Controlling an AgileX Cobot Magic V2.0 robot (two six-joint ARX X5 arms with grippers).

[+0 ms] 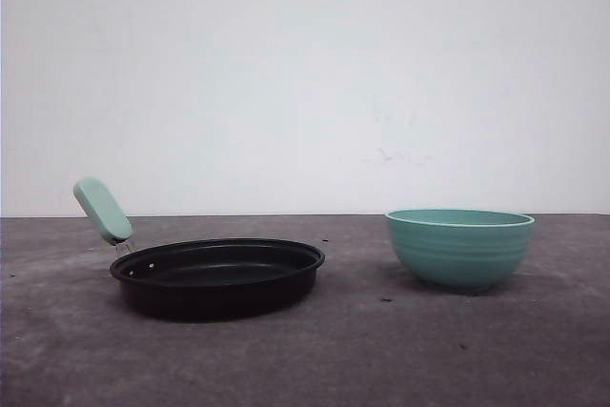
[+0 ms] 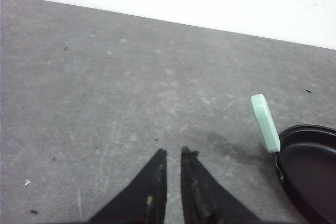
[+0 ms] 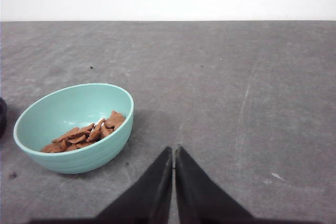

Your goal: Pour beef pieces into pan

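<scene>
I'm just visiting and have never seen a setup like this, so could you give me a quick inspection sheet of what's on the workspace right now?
Surface: grey table, scuffed, with small dark specks.
Job's things: black pan with a mint-green handle stands on the left and looks empty; beef pieces lie heaped in the teal bowl on the right, apart from the pan.
Clutter: nothing seen beyond specks.
Grippers: left tool holds nothing, fingers nearly together, near the pan handle; right tool shut and empty, beside the bowl.
Cables: nothing seen.
Surroundings: plain white wall behind the table.
</scene>
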